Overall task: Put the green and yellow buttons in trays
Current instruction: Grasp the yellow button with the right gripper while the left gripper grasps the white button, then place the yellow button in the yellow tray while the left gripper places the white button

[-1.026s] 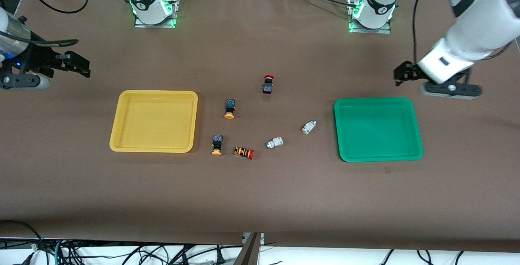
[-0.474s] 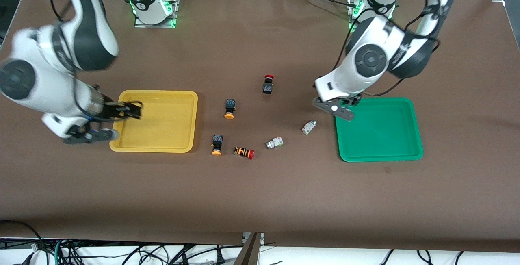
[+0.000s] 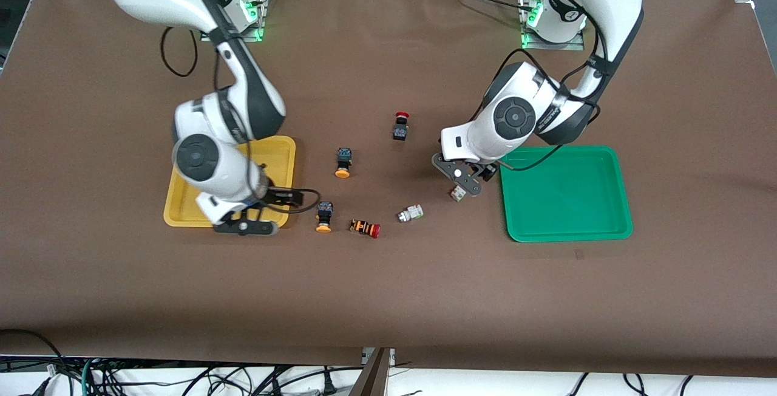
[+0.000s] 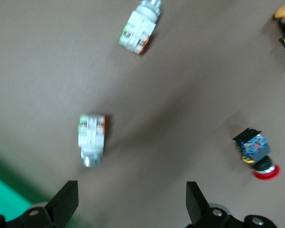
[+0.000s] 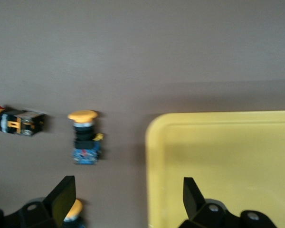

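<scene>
The yellow tray [image 3: 206, 201] is lying under the right gripper [image 5: 126, 199], jaws gaping empty, a yellow button [image 5: 84, 137] just ahead. The left gripper [image 4: 132, 202], jaws wide and empty, is hovering over a green button [image 4: 91, 138] beside the green tray [image 3: 564, 192].

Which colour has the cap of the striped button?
Red; the striped button shows it best in the front view.

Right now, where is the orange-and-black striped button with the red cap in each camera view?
Front view: the striped button lies on the table beside the nearer yellow-capped button, toward the left arm's end.
Left wrist view: not in it.
Right wrist view: at the picture's edge, red cap pointing away from the yellow-capped button.
Shared landmark: that yellow-capped button, right beside it in both views.
</scene>
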Robot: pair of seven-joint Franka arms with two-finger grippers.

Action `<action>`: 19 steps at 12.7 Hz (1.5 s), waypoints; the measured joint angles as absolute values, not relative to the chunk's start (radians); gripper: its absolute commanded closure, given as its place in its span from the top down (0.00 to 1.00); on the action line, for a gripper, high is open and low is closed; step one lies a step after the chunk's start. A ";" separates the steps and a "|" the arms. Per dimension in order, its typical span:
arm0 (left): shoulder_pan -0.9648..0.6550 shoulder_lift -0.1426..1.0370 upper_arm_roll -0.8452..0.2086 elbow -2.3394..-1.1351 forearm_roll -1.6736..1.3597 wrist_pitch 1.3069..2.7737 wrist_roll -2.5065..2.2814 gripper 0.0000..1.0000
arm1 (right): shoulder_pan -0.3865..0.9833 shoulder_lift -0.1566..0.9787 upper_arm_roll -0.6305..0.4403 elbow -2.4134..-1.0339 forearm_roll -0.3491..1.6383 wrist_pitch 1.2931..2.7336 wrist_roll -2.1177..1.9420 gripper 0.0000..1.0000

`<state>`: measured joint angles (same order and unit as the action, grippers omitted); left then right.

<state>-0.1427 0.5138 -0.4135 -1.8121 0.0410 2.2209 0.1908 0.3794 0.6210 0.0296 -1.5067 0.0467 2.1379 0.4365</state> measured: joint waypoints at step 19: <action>-0.066 0.549 -0.409 -1.766 0.296 2.176 0.262 0.12 | 0.398 0.747 0.000 -1.461 0.032 2.196 0.315 0.00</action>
<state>-0.0664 0.5490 -0.4086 -1.7664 0.2957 2.1761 0.2616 0.3981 0.7471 0.0001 -1.4613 0.0320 2.1965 0.3154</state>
